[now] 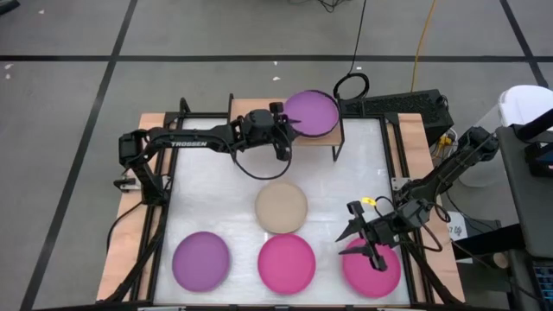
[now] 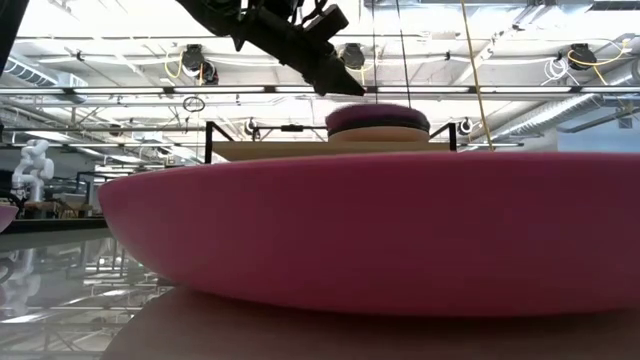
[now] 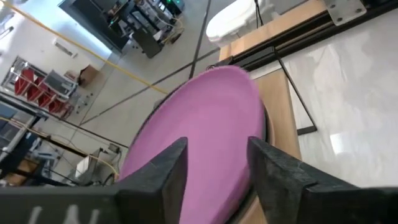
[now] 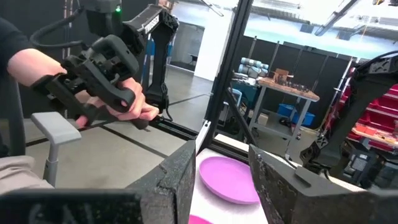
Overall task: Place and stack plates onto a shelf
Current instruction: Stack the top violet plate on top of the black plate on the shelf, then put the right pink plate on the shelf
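Observation:
A purple plate point(image 1: 313, 111) lies on top of a black plate point(image 3: 266, 127) in a stack point(image 2: 378, 120) on the right half of the light-wood shelf point(image 1: 251, 108) at the table's far edge. My left gripper point(image 1: 288, 128) hovers open just above the purple plate's point(image 3: 205, 118) left rim, its fingers apart from it point(image 2: 335, 82). My right gripper point(image 1: 344, 244) waits open near the table's front right, above a pink plate point(image 1: 373, 272), with nothing between its fingers point(image 4: 221, 168).
A beige plate point(image 1: 281, 207) lies mid-table. A purple plate point(image 1: 200, 261) and a magenta plate point(image 1: 286, 263) rest along the near edge; the low view is filled by a pink plate point(image 2: 380, 230). A person's hand point(image 4: 134, 106) grips a handle beyond the table.

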Controlling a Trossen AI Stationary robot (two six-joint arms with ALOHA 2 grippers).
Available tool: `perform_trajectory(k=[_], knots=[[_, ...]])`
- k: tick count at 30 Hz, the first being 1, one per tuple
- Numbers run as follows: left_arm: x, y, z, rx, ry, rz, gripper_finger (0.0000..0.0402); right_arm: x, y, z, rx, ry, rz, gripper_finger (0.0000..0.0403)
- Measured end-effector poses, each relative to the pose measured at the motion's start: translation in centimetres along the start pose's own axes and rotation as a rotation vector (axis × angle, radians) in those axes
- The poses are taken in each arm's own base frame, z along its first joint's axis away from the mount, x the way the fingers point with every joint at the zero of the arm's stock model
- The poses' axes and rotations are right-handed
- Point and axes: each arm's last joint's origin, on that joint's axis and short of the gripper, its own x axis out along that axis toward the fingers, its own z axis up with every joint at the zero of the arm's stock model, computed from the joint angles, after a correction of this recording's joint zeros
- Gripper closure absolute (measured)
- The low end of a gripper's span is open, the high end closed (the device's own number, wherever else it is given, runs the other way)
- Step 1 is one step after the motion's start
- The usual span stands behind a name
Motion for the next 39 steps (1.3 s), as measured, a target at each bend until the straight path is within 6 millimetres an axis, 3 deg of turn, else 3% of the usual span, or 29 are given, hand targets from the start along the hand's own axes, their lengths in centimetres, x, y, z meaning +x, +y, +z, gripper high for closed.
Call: perform_trajectory(k=[6,10,13,17,20,25,31,36,39], knots=[[0.0,-0.1,0.1,-0.018,-0.001,-0.002,0.0179,0.0,-0.1,-0.1,-0.001,0.019,-0.041,0.0273],[-0.7,-0.1,0.8,-0.047,-0.025,0.002,0.0166,0.0,-0.1,-0.2,0.012,0.028,-0.038,0.0273],[-2.3,0.5,2.4,-0.137,-0.087,0.020,0.0165,0.0,0.0,-0.4,0.017,0.049,-0.033,0.0273],[-5.2,1.0,4.4,-0.417,-0.146,-0.015,0.0165,0.0,0.0,-0.6,0.050,0.070,-0.030,0.0273],[-7.4,0.7,5.9,-0.470,-0.200,-0.069,0.0165,0.0,0.0,-0.7,0.066,0.079,-0.029,0.0273],[-11.7,0.2,8.5,-0.449,-0.298,-0.102,0.0191,-0.1,0.1,-1.0,0.075,0.085,-0.027,0.0273],[-15.7,-1.4,10.2,-0.414,-0.335,-0.207,0.0246,-0.2,0.1,-1.2,0.078,0.085,-0.027,0.0273],[-16.9,-3.9,9.5,-0.408,-0.328,-0.232,0.0275,-0.2,0.1,-1.1,0.092,0.070,-0.030,0.0273],[-17.6,-5.6,7.9,-0.427,-0.311,-0.229,0.0279,-0.2,0.1,-1.1,0.107,0.070,-0.030,0.0273]])
